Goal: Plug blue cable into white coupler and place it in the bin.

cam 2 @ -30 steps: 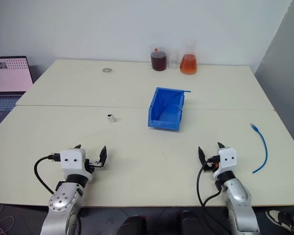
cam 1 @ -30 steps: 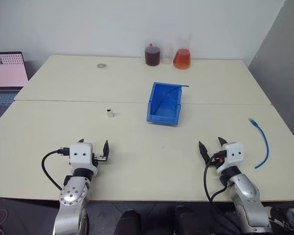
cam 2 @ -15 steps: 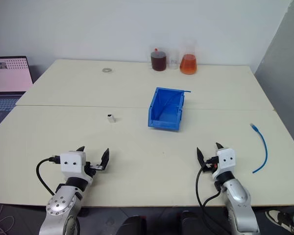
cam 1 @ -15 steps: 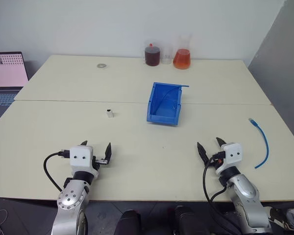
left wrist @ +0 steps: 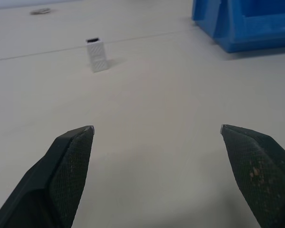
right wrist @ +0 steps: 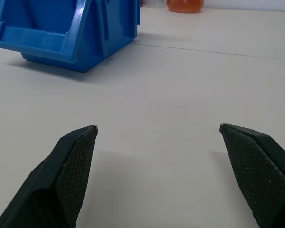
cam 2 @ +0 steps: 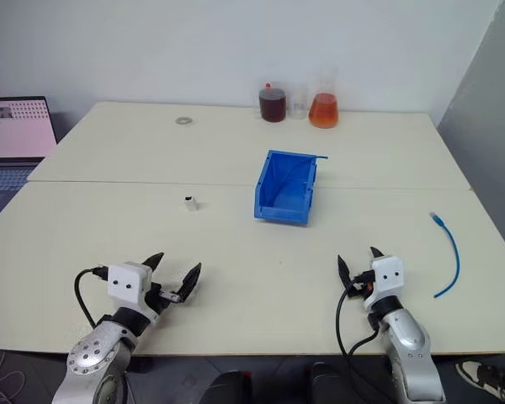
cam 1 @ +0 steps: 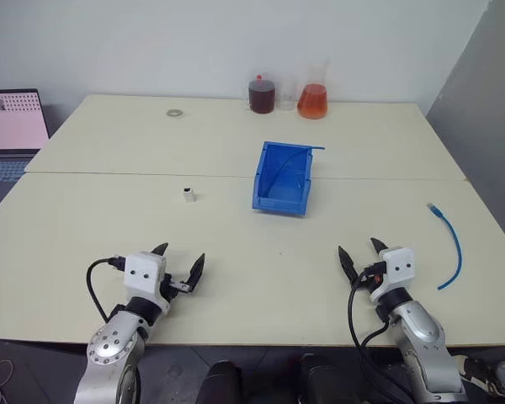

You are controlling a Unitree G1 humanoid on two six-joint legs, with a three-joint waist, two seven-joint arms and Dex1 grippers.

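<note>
Both sets of jaws were wide open and held nothing. The left gripper (cam 1: 178, 264) hung low over the near edge of the tabletop (cam 1: 236, 244). The white coupler (cam 1: 188, 195) stood upright out ahead of its jaws, a little toward the left finger, and well apart from them. The blue cable (cam 1: 449, 244) lay loose off to the right of the right gripper's (cam 1: 359, 254) jaws, its clear plug at the far end. The bin (cam 1: 282, 178) sat ahead, between the two grippers, and had another blue cable in it.

No step looked done yet. To do the first one well, the left jaws should likely go straight to the coupler and close gently on its sides, so it does not tip. The dark hole should stay free for the plug.
</note>
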